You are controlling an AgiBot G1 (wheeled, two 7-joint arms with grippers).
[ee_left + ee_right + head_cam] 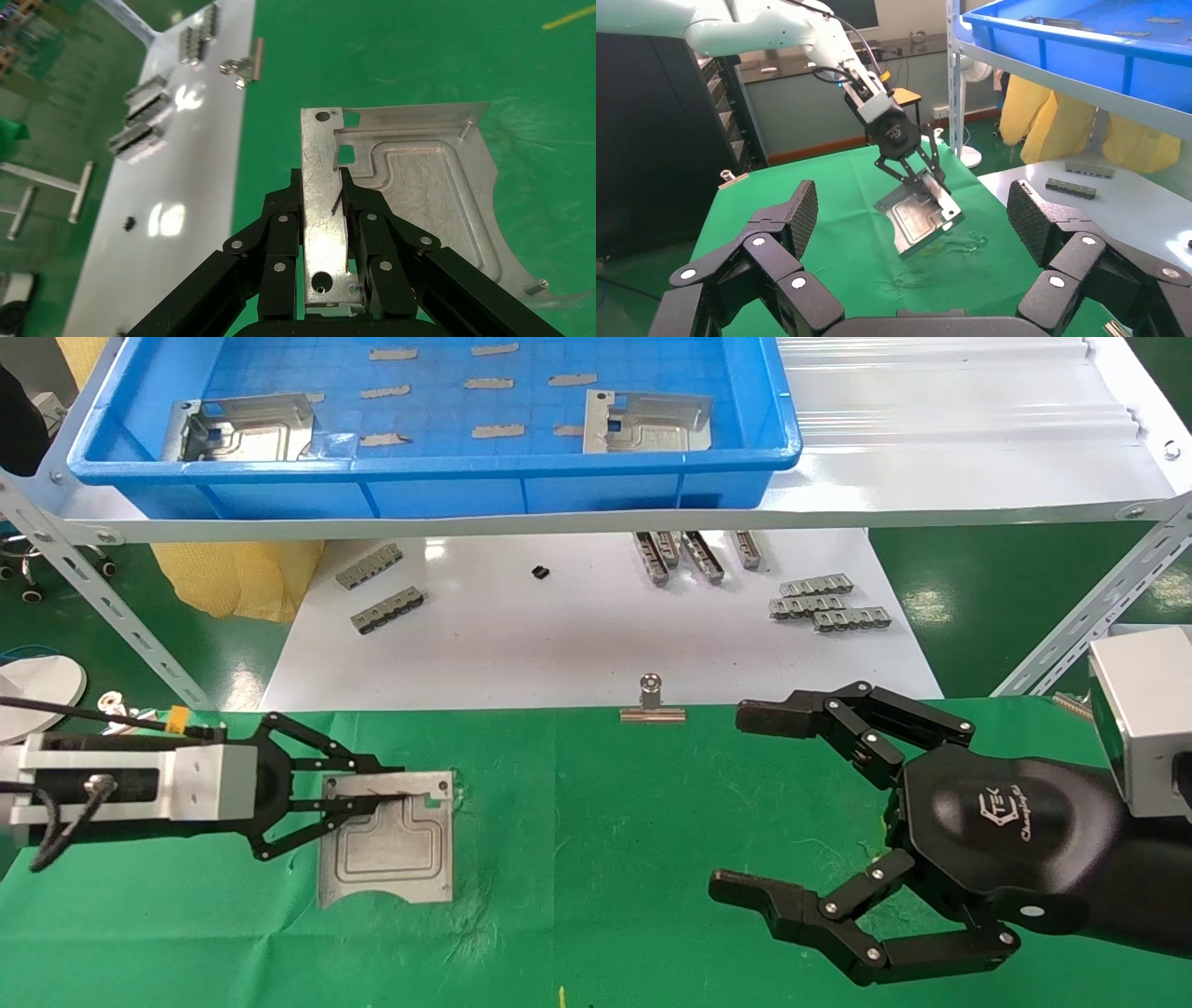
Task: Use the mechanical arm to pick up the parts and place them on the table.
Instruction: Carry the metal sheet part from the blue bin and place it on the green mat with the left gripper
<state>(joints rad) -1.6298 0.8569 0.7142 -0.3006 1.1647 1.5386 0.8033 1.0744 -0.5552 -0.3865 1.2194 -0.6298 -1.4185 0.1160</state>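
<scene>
Left claw: closed on the rim of one metal plate, tilted over the green table.
Right claw: wide open, holding nothing.

On the table, the left gripper sits at the left, closed on the far rim of a part whose far edge is lifted off the cloth; the right gripper hangs spread at the right, well apart from it. A clip sits on the table's far edge between them. Beyond lies a sheet with strips on it, and above that a shelf bears a bin holding two more parts.
</scene>
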